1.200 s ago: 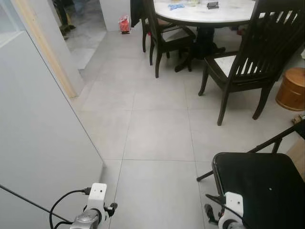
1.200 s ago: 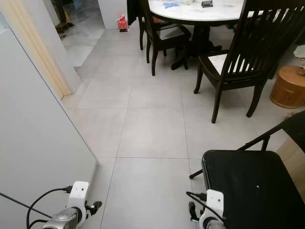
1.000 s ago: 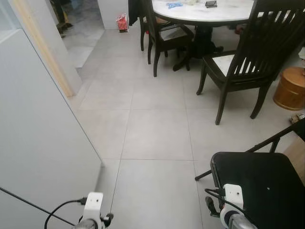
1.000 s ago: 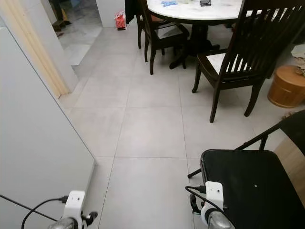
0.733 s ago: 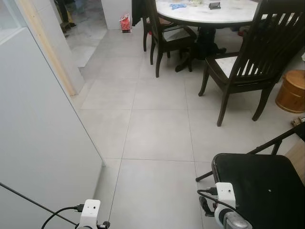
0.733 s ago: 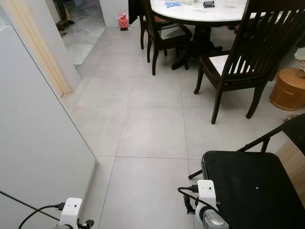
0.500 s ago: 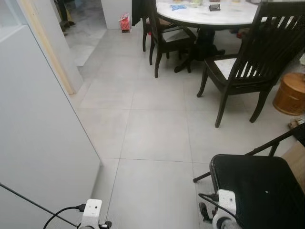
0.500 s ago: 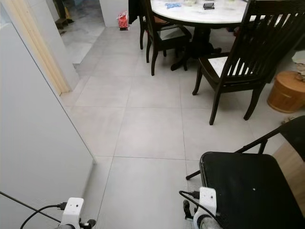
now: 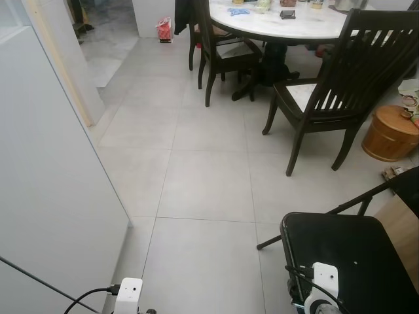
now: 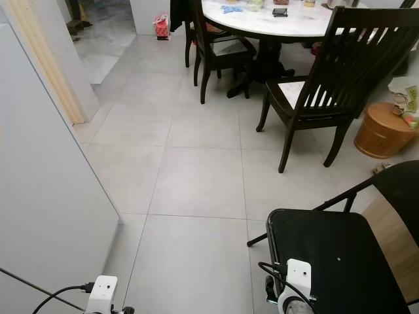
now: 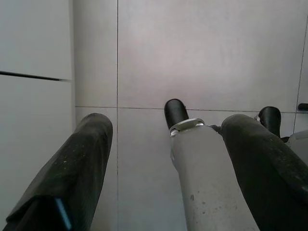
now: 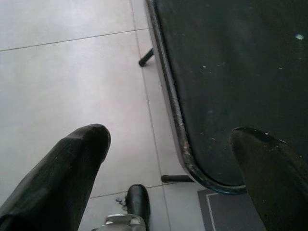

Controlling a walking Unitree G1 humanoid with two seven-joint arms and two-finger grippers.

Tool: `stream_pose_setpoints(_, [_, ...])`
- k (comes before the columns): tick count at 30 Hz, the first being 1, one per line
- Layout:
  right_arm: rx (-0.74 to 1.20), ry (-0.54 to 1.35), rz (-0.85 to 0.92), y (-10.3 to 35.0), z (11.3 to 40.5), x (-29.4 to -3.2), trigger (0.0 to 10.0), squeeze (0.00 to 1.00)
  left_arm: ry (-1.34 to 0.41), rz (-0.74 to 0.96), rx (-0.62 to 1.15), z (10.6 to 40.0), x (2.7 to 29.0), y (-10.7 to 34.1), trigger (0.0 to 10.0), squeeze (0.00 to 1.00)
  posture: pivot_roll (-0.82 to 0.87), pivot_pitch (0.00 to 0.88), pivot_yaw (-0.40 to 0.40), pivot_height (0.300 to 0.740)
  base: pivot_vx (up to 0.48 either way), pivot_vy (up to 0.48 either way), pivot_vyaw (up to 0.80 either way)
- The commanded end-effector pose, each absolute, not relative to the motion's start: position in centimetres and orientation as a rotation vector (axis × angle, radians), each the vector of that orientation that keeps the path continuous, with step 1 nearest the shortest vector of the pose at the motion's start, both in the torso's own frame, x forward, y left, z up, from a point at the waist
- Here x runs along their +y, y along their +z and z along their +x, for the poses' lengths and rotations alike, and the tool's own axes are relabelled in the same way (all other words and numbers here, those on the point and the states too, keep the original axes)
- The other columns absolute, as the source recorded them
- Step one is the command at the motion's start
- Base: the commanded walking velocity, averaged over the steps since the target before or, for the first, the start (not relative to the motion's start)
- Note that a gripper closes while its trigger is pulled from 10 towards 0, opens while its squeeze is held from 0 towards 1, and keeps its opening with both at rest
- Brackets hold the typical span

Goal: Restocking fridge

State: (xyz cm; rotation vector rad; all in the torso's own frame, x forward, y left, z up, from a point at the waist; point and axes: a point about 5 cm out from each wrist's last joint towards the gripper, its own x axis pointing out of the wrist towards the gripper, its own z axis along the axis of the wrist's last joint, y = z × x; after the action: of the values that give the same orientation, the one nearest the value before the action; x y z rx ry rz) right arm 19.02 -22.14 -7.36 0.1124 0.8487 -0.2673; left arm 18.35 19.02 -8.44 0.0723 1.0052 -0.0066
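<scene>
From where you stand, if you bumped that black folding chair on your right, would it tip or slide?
The folding chair would probably slide rather than tip: its thin legs stand on smooth floor tiles. It looks light for its size, since the frame is slim tubing. Its seat appears bare, so little weight pins it down.

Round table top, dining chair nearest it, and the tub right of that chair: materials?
Round table top: pale with faint veining and sheen, probably marble or a marble-look slab. Dining chair: dark-stained wood by its slatted back and turned legs, with a light seat pad. Tub: orange-brown with a lid and glossy finish; wood or plastic, cannot tell.
</scene>
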Motion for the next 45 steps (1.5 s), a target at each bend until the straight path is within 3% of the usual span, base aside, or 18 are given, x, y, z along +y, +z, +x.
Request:
stream_pose_setpoints(1, [0.872, -0.292, 0.11, -7.61, 18.65, -22.08, 10.0, 0.0, 0.001, 0.07, 1.031, 17.69, 19.32, -8.72, 10.0, 0.0, -0.12, 0.0, 0.016, 0.74, 0.0, 0.0, 0.0])
stream_pose_setpoints(13, [0.911, -0.279, 0.109, -7.99, 18.28, -21.43, 10.0, 0.0, 0.018, 0.058, 1.03, 17.44, 19.87, -8.74, 10.0, 0.0, -0.13, 0.0, 0.051, 0.74, 0.0, 0.0, 0.67])
stream_pose_setpoints(45, [0.912, -0.238, 0.092, -7.79, 18.68, -21.54, 10.0, 0.0, 0.051, 0.017, 1.001, 17.64, 19.77, -8.64, 10.0, 0.0, -0.13, 0.0, 0.03, 0.74, 0.0, 0.0, 0.8])
